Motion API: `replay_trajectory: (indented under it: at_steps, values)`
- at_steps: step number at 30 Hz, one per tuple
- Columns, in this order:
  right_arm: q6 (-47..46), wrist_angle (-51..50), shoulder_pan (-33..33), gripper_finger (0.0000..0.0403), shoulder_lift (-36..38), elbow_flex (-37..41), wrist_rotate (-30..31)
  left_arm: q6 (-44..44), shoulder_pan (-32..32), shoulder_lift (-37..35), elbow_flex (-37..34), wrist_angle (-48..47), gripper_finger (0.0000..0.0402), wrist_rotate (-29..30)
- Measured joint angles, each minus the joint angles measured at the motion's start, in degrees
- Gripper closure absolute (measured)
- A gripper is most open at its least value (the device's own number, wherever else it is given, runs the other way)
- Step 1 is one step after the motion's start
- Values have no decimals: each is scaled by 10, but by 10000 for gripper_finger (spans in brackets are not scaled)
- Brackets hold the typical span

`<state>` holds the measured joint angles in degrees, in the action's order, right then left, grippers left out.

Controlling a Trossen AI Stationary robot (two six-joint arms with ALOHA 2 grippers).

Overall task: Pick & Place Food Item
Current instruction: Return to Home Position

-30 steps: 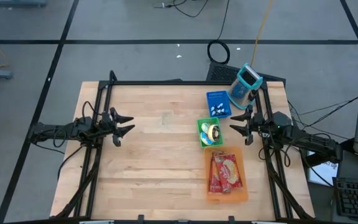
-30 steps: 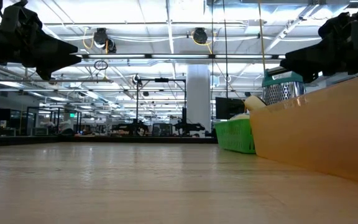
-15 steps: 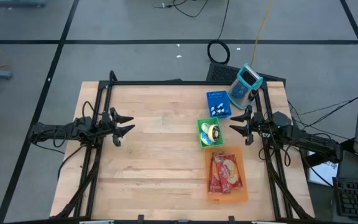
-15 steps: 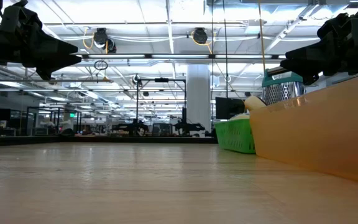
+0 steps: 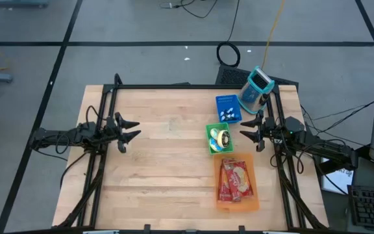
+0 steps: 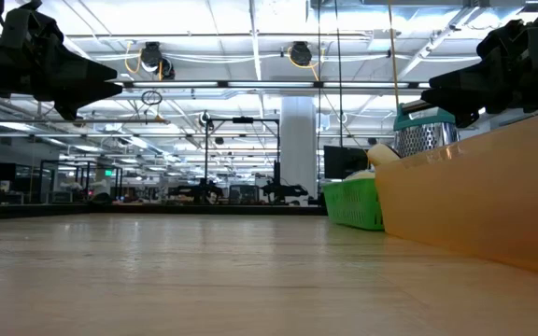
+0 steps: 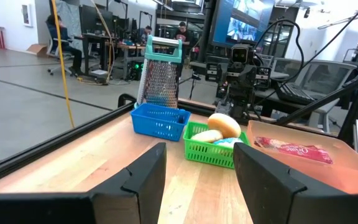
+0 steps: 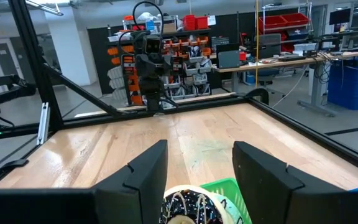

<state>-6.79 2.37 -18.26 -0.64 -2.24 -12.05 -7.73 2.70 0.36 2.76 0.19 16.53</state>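
Hovering at opposite sides of the table [image 5: 167, 175], left gripper [image 5: 137, 129] and right gripper [image 5: 243, 132] have fingers spread, empty. Small bottles [image 5: 223, 115] lie in the blue bin [image 5: 228, 102]; probably light and smooth, best pinched around the body.

Looked like a robotics lab: parts racks [image 8: 188, 56], workbenches [image 8: 278, 62], big screen [image 7: 244, 18], people [image 7: 58, 37] at desks beyond the tabletop [image 7: 104, 162].

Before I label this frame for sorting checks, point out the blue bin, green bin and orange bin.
blue bin [image 7: 159, 127], left wrist view, front mesh wall
green bin [image 7: 211, 155], left wrist view, front wall
orange bin [image 5: 239, 205], high view, bare floor strip
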Motion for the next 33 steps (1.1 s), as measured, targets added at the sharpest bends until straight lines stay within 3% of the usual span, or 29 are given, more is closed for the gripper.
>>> replay_trajectory:
  at_steps: [33]
  values:
    - [0,0,0,229,0,0,0,0,0,0,0,0,215,0]
